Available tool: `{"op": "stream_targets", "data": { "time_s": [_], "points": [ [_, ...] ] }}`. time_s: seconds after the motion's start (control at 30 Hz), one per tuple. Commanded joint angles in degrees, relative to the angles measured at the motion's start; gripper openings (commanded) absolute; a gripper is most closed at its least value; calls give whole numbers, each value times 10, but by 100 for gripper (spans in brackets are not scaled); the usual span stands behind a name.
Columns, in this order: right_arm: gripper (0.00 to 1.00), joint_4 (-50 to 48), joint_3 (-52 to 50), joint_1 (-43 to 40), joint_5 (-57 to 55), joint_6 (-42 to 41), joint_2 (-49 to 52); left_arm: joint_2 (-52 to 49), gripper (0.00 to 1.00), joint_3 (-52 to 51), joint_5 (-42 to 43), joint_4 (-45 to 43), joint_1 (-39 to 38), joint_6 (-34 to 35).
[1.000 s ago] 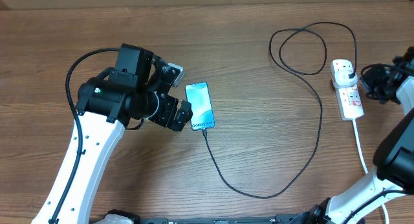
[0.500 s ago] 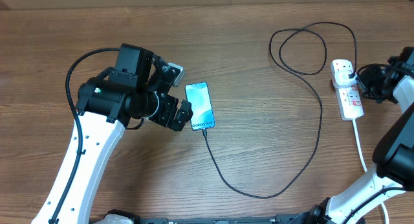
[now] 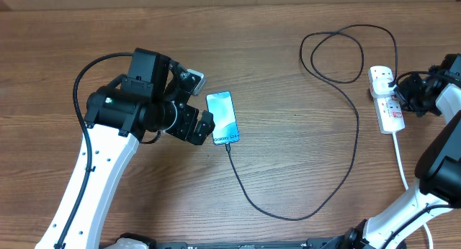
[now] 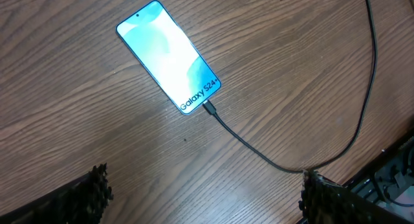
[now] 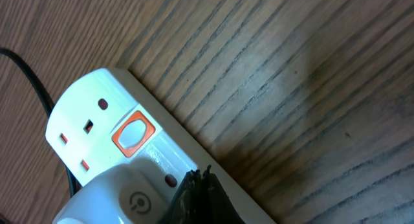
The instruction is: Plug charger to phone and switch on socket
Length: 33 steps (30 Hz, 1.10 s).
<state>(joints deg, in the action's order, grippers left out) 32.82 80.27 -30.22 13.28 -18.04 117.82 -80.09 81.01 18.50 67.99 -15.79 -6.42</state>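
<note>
left gripper (image 4: pixel 206 185) hangs high above the wood with its fingers (image 4: pixel 97 188) spread wide, holding nothing. the phone (image 3: pixel 222 118) lies flat just at its 3 o'clock, apart from it, screen lit pale blue and reading "galaxy". the charger (image 3: pixel 356 127) has its small connector tip (image 4: pixel 210 109) pushed into the phone's 6 o'clock end. from there the black cable drops toward 5 o'clock, swings across the table (image 3: pixel 288 62), climbs toward 12 and curls into a loop before running to the socket (image 3: pixel 386 98), which lies out at the table's 3 o'clock edge with its white cord (image 3: pixel 401 163) trailing toward 6. right gripper (image 5: pixel 200 191) has its fingers pressed together, dark tip over the strip's long edge, just beside an orange-rimmed switch (image 5: pixel 132 134); whether it touches the strip i can't tell.
</note>
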Motion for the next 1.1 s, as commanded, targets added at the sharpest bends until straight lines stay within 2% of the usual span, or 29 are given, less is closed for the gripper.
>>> {"op": "stream_targets", "data": {
  "time_s": [0.0,1.07],
  "points": [
    [4,14,5,17,61,-3,12,1,100,1,9,-4,-4,0],
    [4,87,4,56,64,-3,12,1,99,1,8,-6,-4,0]
  ]
}}
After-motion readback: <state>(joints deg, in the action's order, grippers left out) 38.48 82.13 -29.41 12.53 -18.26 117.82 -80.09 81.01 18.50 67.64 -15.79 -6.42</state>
